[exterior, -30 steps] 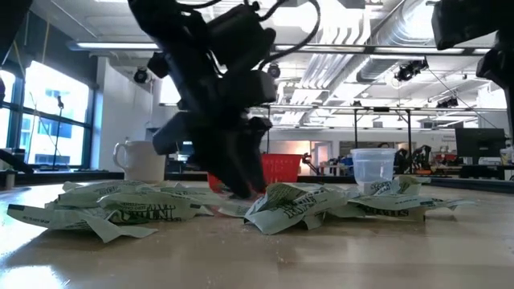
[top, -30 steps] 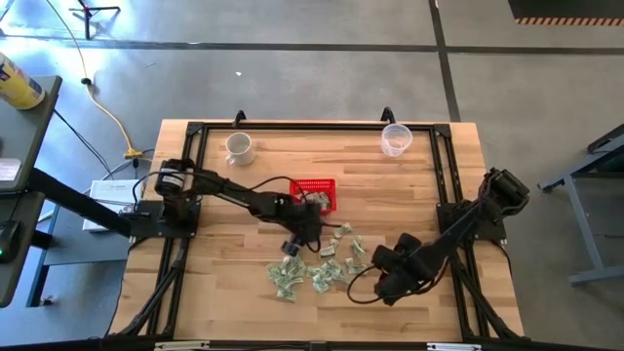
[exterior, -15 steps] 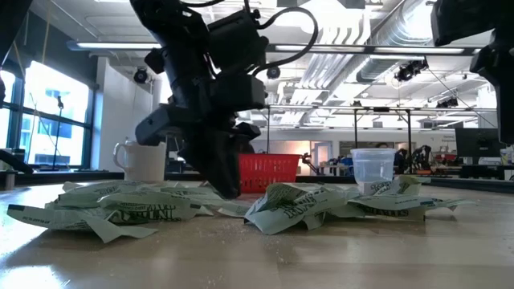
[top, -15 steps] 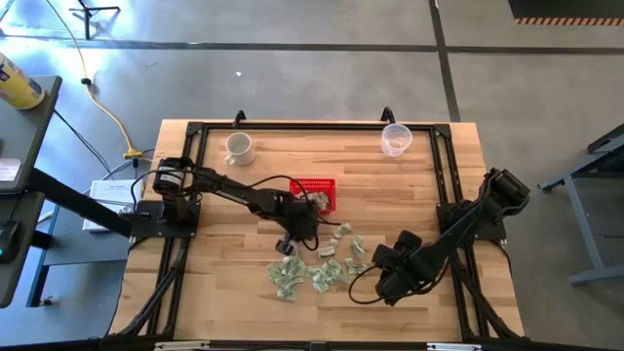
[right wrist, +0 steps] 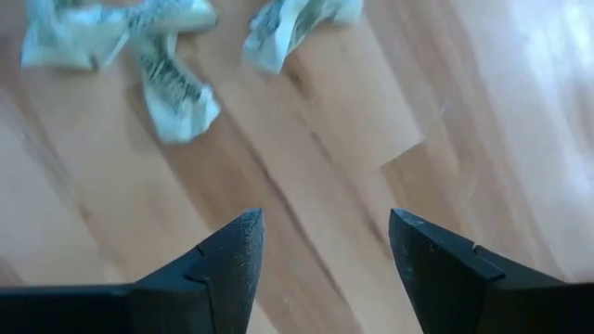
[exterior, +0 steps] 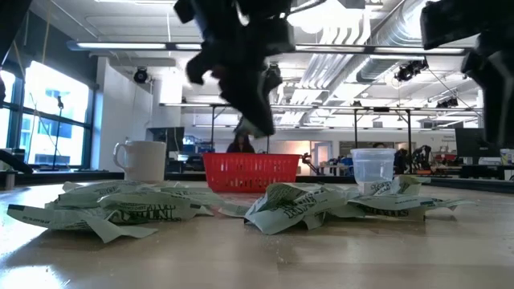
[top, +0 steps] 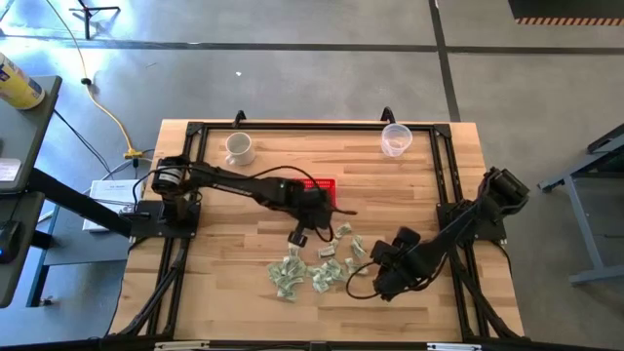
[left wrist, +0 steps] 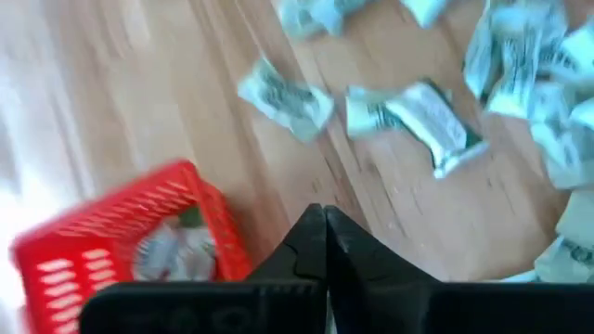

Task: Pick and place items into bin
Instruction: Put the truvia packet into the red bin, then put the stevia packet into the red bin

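Note:
The red basket (top: pixel 317 183) stands on the table about midway between left and right, toward the far side; in the left wrist view the basket (left wrist: pixel 111 232) has pale pieces inside. Several green-and-white wrappers (top: pixel 312 268) lie scattered on the wood nearer the near edge, and also show in the low view (exterior: pixel 161 205). My left gripper (left wrist: pixel 323 218) is shut and hangs raised above the table (exterior: pixel 255 127), just on the near side of the basket. No wrapper shows between its tips. My right gripper (right wrist: pixel 320 250) is open and hovers low at the pile's right side (top: pixel 378 275).
A white mug (top: pixel 239 148) stands near the far left of the table and a clear plastic cup (top: pixel 395 139) near the far right. A black frame (top: pixel 444 195) runs along the table's sides. Bare wood lies to the left of the pile and along the near edge.
My left gripper has risen from among the wrappers, where its tips were down at the table, and has moved toward the far edge, closer to the red basket. In the low view the basket is now uncovered below it.

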